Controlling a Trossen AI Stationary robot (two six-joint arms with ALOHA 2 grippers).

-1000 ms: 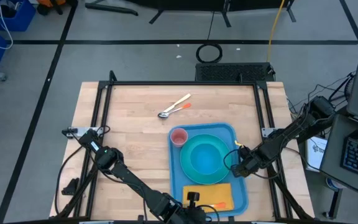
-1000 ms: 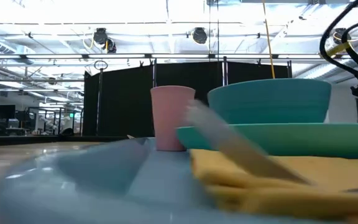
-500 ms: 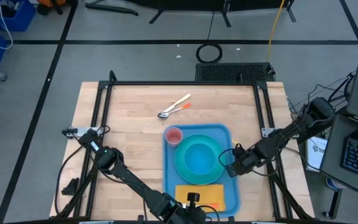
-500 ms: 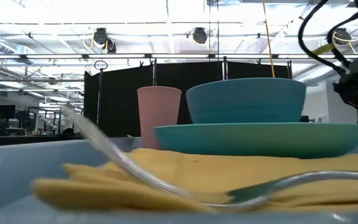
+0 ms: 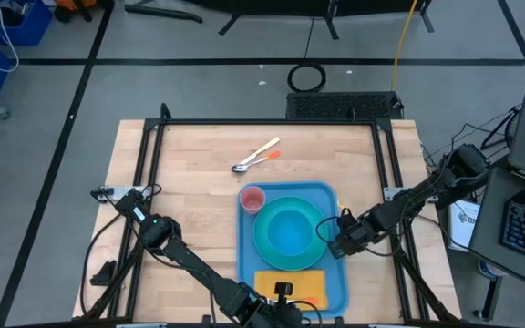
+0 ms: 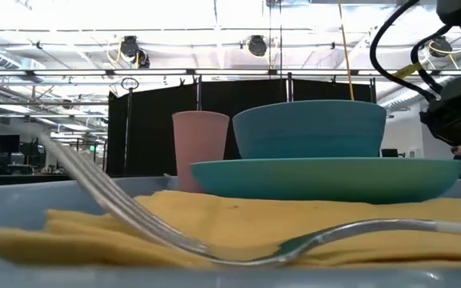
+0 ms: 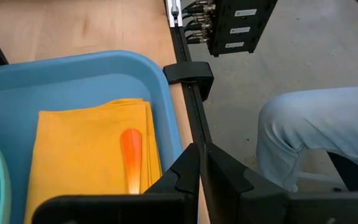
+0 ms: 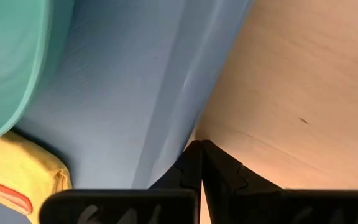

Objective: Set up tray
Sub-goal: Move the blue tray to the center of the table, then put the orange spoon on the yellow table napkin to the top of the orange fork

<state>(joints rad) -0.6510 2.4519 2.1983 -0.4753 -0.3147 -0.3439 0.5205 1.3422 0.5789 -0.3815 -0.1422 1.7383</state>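
The blue tray (image 5: pixel 337 278) lies flat on the wooden table, right of its middle. It carries a pink cup (image 5: pixel 253 198), a turquoise bowl (image 6: pixel 309 128) on a turquoise plate (image 5: pixel 288 235), and a yellow napkin (image 7: pixel 73 155) with an orange-handled fork (image 7: pixel 131 158) on it. My right gripper (image 5: pixel 334 246) is shut at the tray's right rim. My left gripper (image 7: pixel 201 165) hangs shut over the tray's near rim beside the napkin and holds nothing. My right gripper has its shut fingertips (image 8: pixel 194 163) against the outer side of the tray's right rim (image 8: pixel 185 134), about halfway along it. It comes slanting down from the table's right. The tray stays flat on the table.
A metal spoon and a pale, orange-tipped utensil (image 5: pixel 256 157) lie on the wood beyond the tray. Bare wood (image 5: pixel 180 210) stretches left of the tray. A black frame rail (image 7: pixel 191 106) runs along the near edge, with a person's leg (image 7: pixel 316 137) just beyond.
My right gripper has gone toward the table's left edge with its fingers shut. The tray has slid left along the table ahead of it, carrying the cup, bowl, plate, napkin and fork.
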